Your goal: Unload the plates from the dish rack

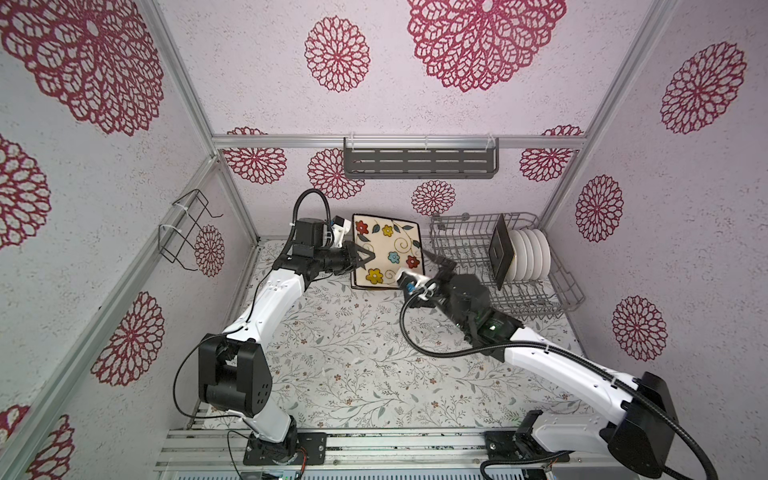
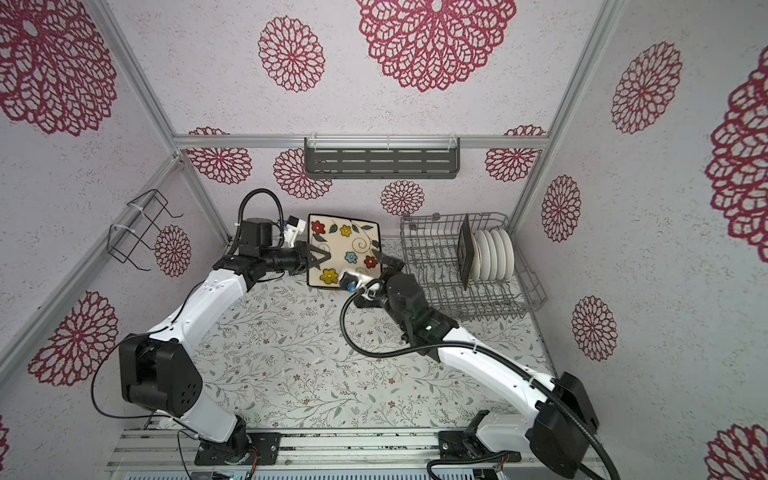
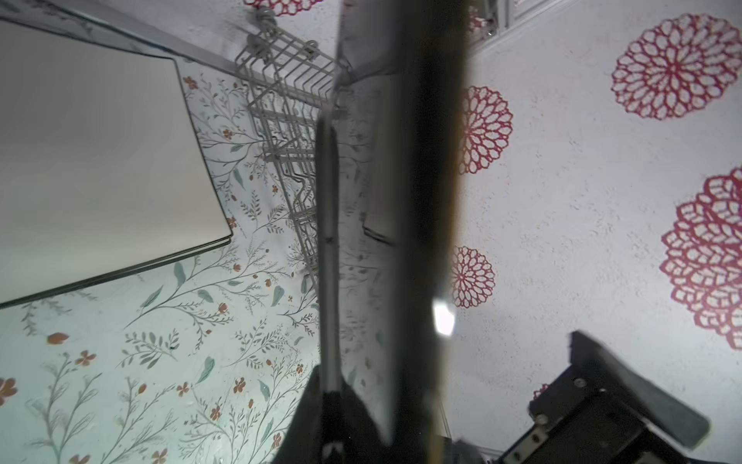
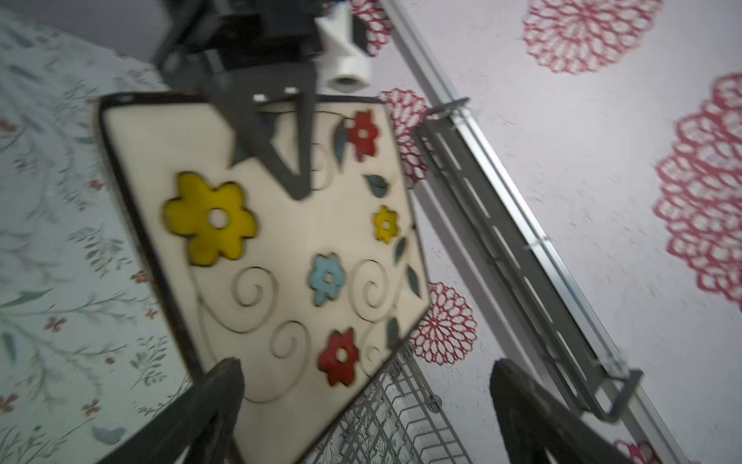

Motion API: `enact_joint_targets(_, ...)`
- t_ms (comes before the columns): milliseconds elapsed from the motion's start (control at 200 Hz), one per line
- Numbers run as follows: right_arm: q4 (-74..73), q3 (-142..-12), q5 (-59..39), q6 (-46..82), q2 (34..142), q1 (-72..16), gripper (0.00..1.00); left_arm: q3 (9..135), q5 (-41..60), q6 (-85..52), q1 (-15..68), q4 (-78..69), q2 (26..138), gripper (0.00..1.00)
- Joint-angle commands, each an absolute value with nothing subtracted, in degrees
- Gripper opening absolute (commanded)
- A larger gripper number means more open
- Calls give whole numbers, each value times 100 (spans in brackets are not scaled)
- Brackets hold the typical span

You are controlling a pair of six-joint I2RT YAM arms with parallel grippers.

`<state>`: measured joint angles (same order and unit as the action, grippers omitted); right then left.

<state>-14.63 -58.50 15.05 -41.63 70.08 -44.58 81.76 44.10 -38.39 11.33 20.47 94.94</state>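
Clamps flowered plate (image 1: 390, 249) in left gripper (image 1: 365, 259), spreads right gripper (image 1: 440, 268) wide; leaves black plate (image 1: 500, 249), round plates (image 1: 532, 253) in rack (image 1: 478, 217).

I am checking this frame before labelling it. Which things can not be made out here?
- White plates: faces hidden in both top views; they stand edge-on, screened by the black plate.
- Left end effector: grip point hidden in the left wrist view by the blurred flowered plate.
- Rack: cut off by the right wrist view's edge.
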Motion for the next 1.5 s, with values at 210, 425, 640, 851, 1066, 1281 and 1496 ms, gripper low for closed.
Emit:
enact_joint_targets(210, -654, -6115, 712, -847, 6122, -3060, 98, 8922, 4462, -3124, 1002, 2055, 10159, 0)
enact_joint_targets(425, -167, -6019, 480, -231, 5895, -2664, 97, 9322, 4518, -3053, 941, 2166, 10636, 0)
enact_joint_targets(640, 169, -5772, -96, 616, 5616, -2160, 97, 9827, 4509, -2994, 824, 2311, 11109, 0)
enact_joint_targets(851, 360, -5353, -489, 1191, 5284, -1784, 94, 9805, 4552, -3148, 725, 1986, 11465, 0)
enact_joint_targets(1066, 273, -4747, -562, 1499, 4967, -1657, 94, 9815, 4579, -3270, 608, 1753, 11677, 0)
enact_joint_targets(1281, 190, -4728, -689, 1535, 5044, -1516, 94, 9980, 4579, -3304, 520, 1644, 11832, 0)
enact_joint_targets(1496, 105, -4731, -773, 1535, 5121, -1418, 94, 10227, 4650, -3385, 439, 1591, 12157, 0)
